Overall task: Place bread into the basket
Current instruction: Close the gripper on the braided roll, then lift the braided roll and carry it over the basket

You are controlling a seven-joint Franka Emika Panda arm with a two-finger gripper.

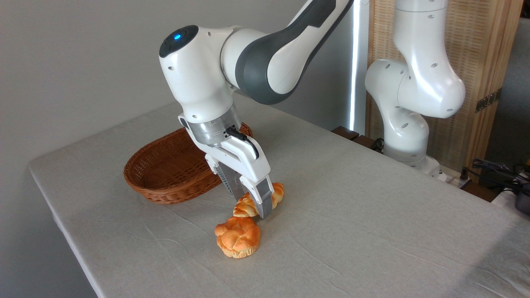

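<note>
The bread (244, 210), a braided golden loaf with pale stripes, lies low on the grey tablecloth just right of the basket. My gripper (252, 207) reaches down over its middle, one finger in front of the loaf and one behind, and both are wide open, not gripping it. The near finger (265, 205) hides the loaf's centre, so only its two ends show. The basket (165, 188), an oval reddish-brown wicker one, stands to the left of the gripper, partly behind the wrist, with nothing visible inside.
A round knotted orange bun (237, 237) sits just in front of the loaf, almost touching the near fingertip. The table's left edge (62, 223) runs close to the basket. The arm's white base (408, 124) stands at the far right edge.
</note>
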